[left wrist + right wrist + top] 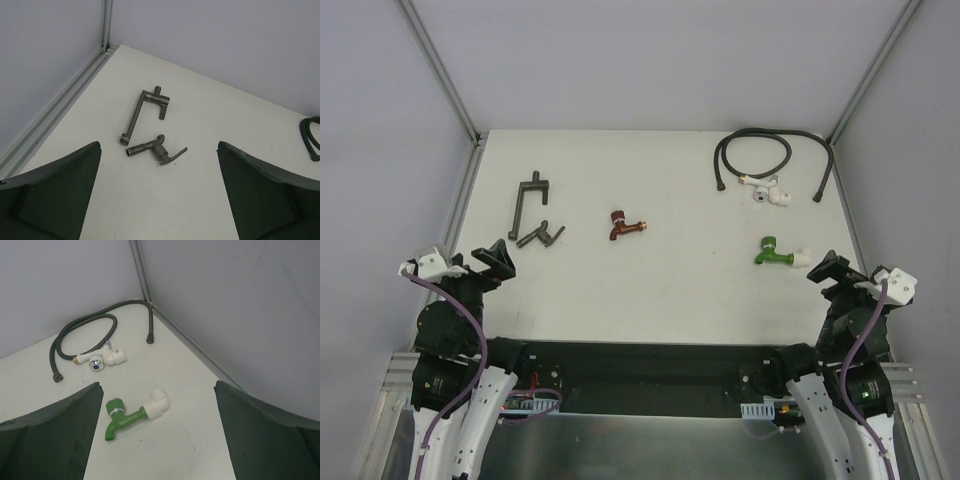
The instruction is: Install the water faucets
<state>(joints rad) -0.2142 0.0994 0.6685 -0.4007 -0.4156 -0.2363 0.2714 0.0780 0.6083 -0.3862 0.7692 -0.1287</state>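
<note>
The green faucet (pixel 772 252) lies on the table (pixel 670 300) just ahead of our right gripper (pixel 828 268); the red faucet (pixel 625 227) lies mid-table. Both the right and the left gripper (pixel 497 262) gape wide, empty. We judge installing has not begun; next comes reaching down for the green one.

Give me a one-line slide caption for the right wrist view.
Open right gripper facing the green faucet, a white elbow at its end; black hose and second white fitting lie beyond.
</note>
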